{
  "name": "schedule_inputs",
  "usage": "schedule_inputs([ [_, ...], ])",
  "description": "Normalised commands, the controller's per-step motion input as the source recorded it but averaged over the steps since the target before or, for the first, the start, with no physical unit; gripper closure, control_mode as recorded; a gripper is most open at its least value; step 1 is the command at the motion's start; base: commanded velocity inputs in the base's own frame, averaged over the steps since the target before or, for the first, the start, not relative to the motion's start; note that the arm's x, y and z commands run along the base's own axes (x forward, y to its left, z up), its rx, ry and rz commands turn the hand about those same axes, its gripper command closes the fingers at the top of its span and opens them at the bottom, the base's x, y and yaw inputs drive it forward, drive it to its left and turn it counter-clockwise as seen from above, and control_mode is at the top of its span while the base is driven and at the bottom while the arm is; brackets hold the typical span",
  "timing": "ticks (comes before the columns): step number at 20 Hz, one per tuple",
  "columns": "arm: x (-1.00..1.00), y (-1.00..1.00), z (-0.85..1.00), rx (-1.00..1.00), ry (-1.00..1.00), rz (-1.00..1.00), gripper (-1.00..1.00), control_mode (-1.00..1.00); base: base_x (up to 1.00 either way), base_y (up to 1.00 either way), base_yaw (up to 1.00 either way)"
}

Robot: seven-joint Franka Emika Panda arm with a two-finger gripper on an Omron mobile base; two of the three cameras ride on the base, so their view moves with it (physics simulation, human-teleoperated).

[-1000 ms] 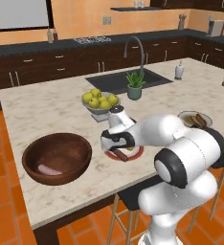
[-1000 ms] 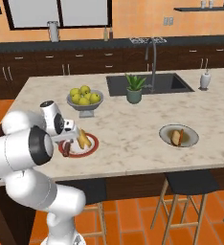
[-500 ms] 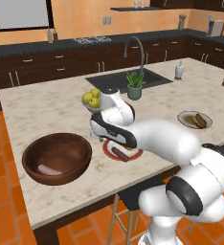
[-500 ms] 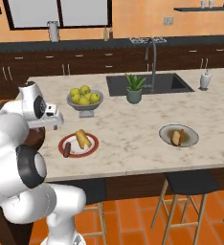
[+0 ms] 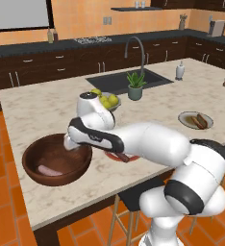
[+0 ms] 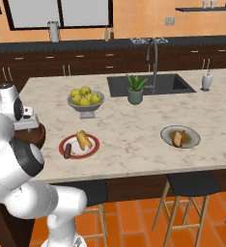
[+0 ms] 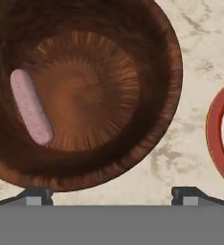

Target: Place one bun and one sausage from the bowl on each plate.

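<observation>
The dark-brown wooden bowl [image 5: 56, 158] [image 7: 133, 72] sits near the counter's front left, with one pale pink sausage [image 7: 30, 107] [image 5: 49, 170] lying in it. My gripper [image 7: 111, 196] [image 5: 68, 142] hangs over the bowl's right rim, open and empty, its fingertips [image 7: 35, 195] far apart. The red-rimmed plate [image 6: 93, 149] [image 7: 214, 139] lies just right of the bowl and carries a bun [image 6: 83, 140] and a dark sausage [image 6: 67, 151]. A bun [image 6: 176, 139] and a sausage [image 6: 183, 136] lie on the grey plate [image 6: 194, 141] [image 5: 184, 116] further right.
A grey footed bowl of yellow-green fruit [image 6: 86, 99] stands behind the red-rimmed plate. A potted plant [image 6: 135, 89] stands at the sink [image 5: 119, 79], with a soap bottle [image 5: 180, 71] to its right. Stools [image 6: 192, 185] stand under the counter's front edge.
The arm has swung left from over the red-rimmed plate to over the wooden bowl. The bun and sausage stay on that plate.
</observation>
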Motion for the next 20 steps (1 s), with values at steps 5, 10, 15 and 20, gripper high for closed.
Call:
schedule_inputs([
  [5,-0.01,1.00,-0.60,0.08,0.13,0.14,-1.00,-1.00,0.00,0.00,0.00],
  [10,-0.03,1.00,-0.66,0.05,0.10,0.16,-1.00,-1.00,0.00,0.00,0.00],
  [15,0.44,0.48,-0.05,-0.02,0.01,-0.01,-1.00,-1.00,0.00,0.00,0.00],
  [20,0.34,0.00,-0.28,-0.07,0.09,-0.02,-1.00,-1.00,0.00,0.00,0.00],
])
